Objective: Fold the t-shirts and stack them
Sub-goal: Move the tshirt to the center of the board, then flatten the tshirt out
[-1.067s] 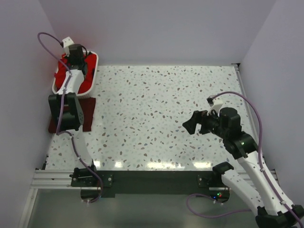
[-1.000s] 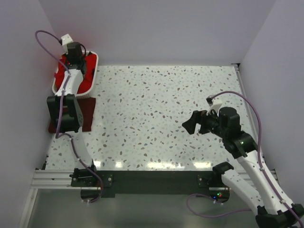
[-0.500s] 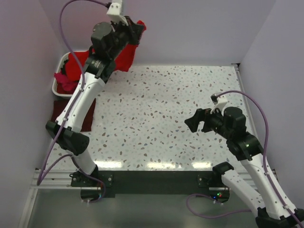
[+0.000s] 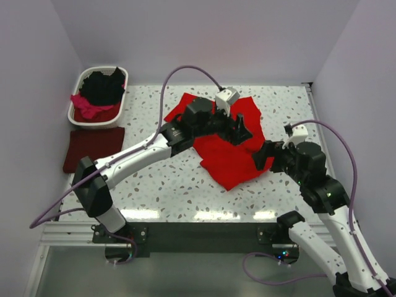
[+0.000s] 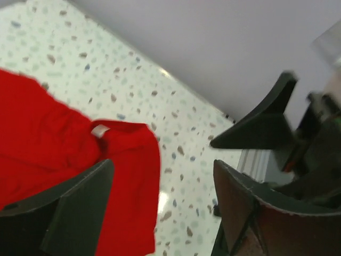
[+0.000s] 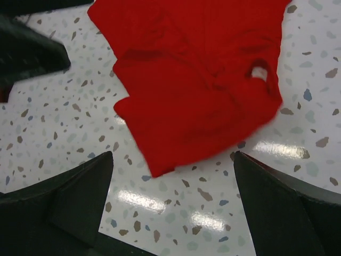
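T-shirts numbered five, and there was one basket [image 4: 79, 81]. The white basket stood at the table's [image 4: 154, 179] far left corner and held a black shirt [image 4: 103, 86] piled behind a pink shirt [image 4: 86, 106], with a dark red shirt beneath them. A maroon shirt [image 4: 93, 148] lay flat as a rectangle on the table just in front of the basket. A red shirt [image 4: 232, 154] lay spread and rumpled in the middle of the table.

Two arms were in view. The left arm stretched diagonally from its base to the centre. Its left tool [image 4: 241, 131] hung over the red shirt, jaws wide apart with nothing between them. The right arm bent inward. Its right tool [image 6: 170, 213] was above that shirt's near right edge, jaws spread fully and empty.
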{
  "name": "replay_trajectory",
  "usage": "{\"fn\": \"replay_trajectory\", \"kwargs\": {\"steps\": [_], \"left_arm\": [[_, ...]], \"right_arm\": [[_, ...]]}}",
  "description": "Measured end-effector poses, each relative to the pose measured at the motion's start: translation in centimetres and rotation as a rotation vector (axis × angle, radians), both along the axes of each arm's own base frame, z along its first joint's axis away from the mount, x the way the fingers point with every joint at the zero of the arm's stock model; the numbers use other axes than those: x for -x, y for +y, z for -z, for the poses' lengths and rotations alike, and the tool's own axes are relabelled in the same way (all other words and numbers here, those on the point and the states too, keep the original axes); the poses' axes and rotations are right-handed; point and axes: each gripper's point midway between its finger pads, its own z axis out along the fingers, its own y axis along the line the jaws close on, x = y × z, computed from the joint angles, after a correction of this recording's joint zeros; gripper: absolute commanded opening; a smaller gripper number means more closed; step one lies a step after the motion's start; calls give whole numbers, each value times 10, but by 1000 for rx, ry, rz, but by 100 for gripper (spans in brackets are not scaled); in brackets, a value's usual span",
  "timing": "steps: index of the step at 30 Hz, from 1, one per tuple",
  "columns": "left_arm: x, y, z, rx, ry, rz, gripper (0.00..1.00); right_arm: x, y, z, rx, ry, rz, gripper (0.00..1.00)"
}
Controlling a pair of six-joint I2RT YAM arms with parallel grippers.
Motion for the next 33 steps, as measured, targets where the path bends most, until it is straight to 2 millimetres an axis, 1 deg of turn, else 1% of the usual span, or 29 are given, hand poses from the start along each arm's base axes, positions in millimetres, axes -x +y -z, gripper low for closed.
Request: {"fn": "replay_trajectory", "kwargs": {"steps": [1,2,3,5,8,9,10,11,12,13,14,15,17,19,20,22,24,26,29,33], "left_arm": [[3,5,16,-28,22,-16,87],[2,15,31,-61,43,-53,89],[-3,26,40,-85,53,-96,89],[-23,54,49,-108,69,-208,89],[-70,112,59,-109,97,-406,89],[-90,136,65,-112,112,-485,87],[-109,160,76,-127,134,-563,84],[-125,179,86,-139,152,-624,81],[-143,200,100,-158,175,-694,76],[-157,217,117,-181,205,-753,74],[-168,230,136,-204,238,-798,70],[-175,239,154,-227,270,-829,68],[-186,254,195,-275,344,-877,66],[-194,263,227,-319,400,-908,65],[-199,267,242,-342,425,-924,59],[-210,273,265,-370,465,-957,56],[-217,277,278,-387,481,-982,56],[-218,284,285,-404,492,-1014,59],[-219,292,287,-415,494,-1064,60],[-222,301,285,-414,484,-1128,61]], "right_arm": [[-1,-2,1,5,2,10,99],[-2,-3,2,11,4,20,99],[-3,-4,3,14,8,25,99],[-7,-4,8,24,27,37,99],[-13,-2,20,39,76,46,99],[-16,-1,26,46,99,45,99],[-18,1,33,52,124,42,99],[-20,3,40,57,148,36,99],[-21,6,47,62,177,26,99],[-22,8,55,70,207,19,99],[-23,10,62,76,235,9,98],[-24,12,68,84,262,-1,98],[-24,16,79,97,308,-23,98],[-24,18,85,105,329,-37,98],[-24,20,86,104,336,-49,98],[-23,22,86,101,339,-63,98],[-22,24,86,95,340,-79,98],[-21,26,86,92,341,-88,98],[-19,28,87,83,345,-104,98],[-16,29,95,86,365,-114,98]]}}
